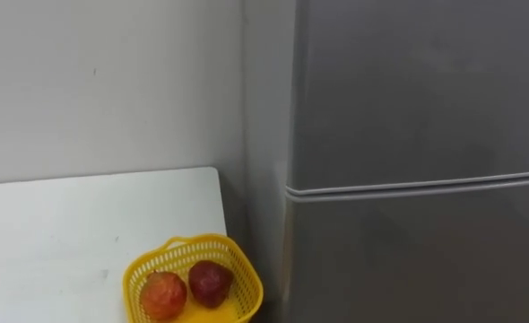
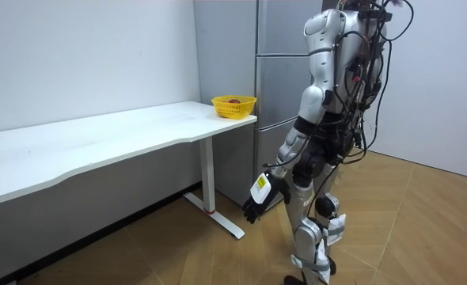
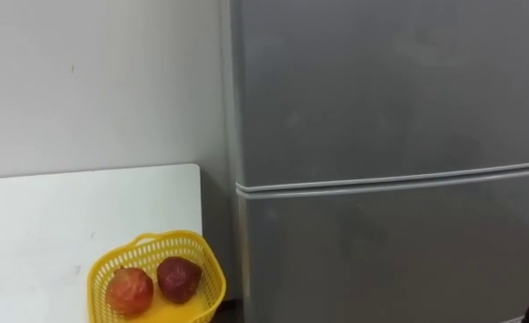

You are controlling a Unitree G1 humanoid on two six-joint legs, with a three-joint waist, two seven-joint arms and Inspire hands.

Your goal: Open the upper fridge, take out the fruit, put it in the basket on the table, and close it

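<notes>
Fridge [image 1: 408, 135] shut, both doors flush, seam between upper and lower closed; upper contents hidden.
Robot faces fridge, close enough to reach door.
Table [image 1: 58, 233] abuts fridge side, handy drop-off.
Left hand [image 2: 259, 199] hangs low at thigh, fingers slack, holding nothing.
Basket [image 1: 239, 274] at table corner nearest fridge holds two red fruits [image 1: 211, 282]; origin cannot tell.

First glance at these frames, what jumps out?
The yellow basket at the corner of the white table stands out most, with two reddish fruits inside. Right beside it is the grey fridge, both doors shut. In the room view the robot stands facing the fridge, its left hand hanging low at its side.
</notes>
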